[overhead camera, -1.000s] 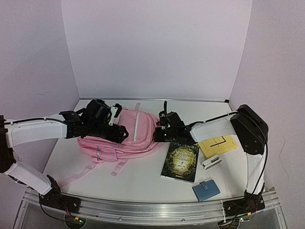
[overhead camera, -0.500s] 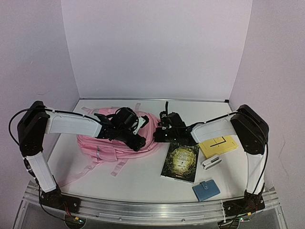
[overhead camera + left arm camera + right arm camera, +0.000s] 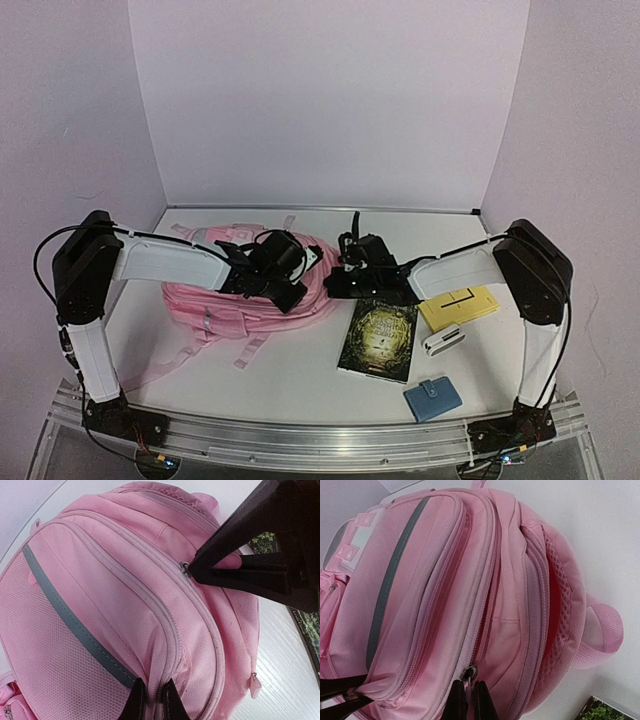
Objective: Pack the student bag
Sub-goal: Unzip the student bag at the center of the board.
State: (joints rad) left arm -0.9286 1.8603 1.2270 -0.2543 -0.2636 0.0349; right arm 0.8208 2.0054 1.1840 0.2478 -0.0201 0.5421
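The student bag [image 3: 215, 300], a large pink backpack with a grey trim strip, lies flat on the left half of the table. My left gripper [image 3: 298, 296] rests on its right end; in the left wrist view the left gripper [image 3: 152, 702] is shut on a fold of pink fabric beside a zip line. My right gripper [image 3: 330, 284] meets the bag from the right. In the right wrist view the right gripper [image 3: 468, 697] is shut on the zip pull [image 3: 471, 672] of a main zipper, whose upper stretch gapes slightly. The black right fingers [image 3: 235, 570] show at that slider in the left wrist view.
A dark book [image 3: 380, 338] lies just right of the bag. A yellow notebook [image 3: 458, 305], a small white case [image 3: 443, 341] and a blue wallet [image 3: 432, 398] sit further right and nearer. Pink straps [image 3: 250, 350] trail toward the front edge.
My left arm swung right across the bag, and its gripper went from open to shut on the bag's fabric. The right gripper kept its grip on the zip pull, almost still.
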